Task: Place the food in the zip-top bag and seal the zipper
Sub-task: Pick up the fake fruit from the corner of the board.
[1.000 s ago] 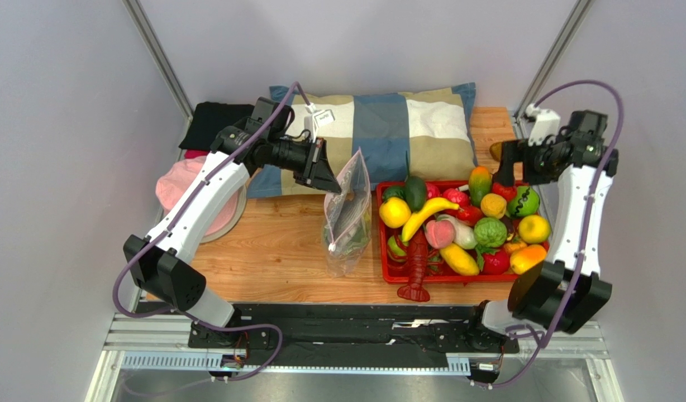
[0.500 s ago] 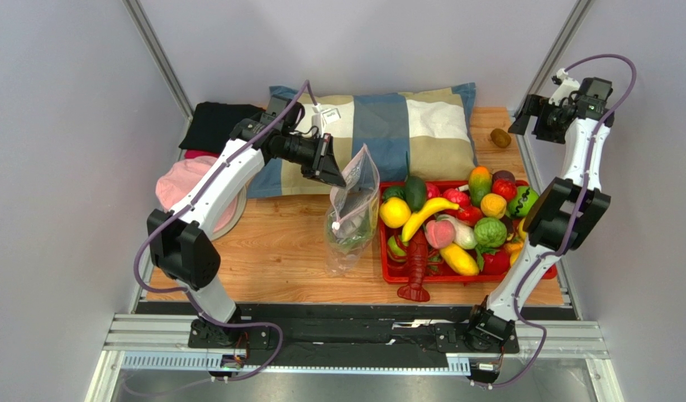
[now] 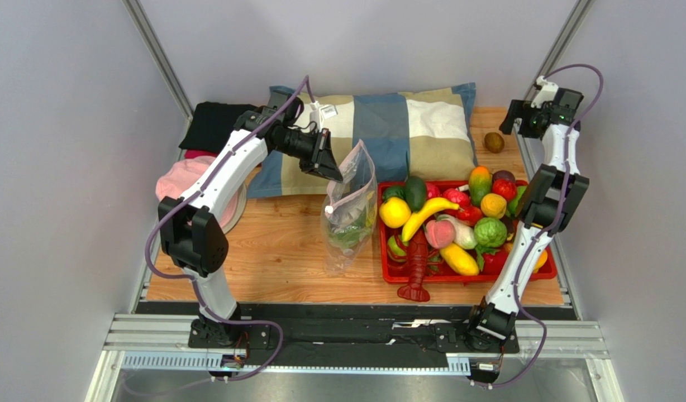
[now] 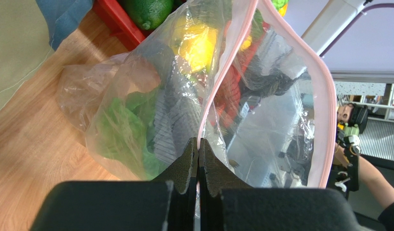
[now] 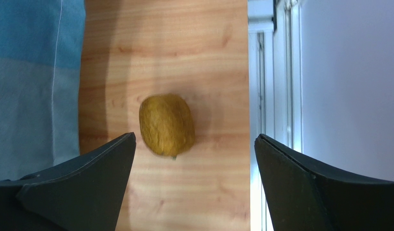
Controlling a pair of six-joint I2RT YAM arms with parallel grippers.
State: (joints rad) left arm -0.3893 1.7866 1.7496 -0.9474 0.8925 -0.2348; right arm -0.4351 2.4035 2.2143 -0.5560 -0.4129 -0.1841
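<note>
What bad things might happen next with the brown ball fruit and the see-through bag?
The small round brown fruit sits off-centre ahead of the open right pincer, near the table edge, so it may roll away when squeezed. The left pincer pinches only the thin pink zipper strip of the clear floppy plastic bag, which might slip free.
</note>
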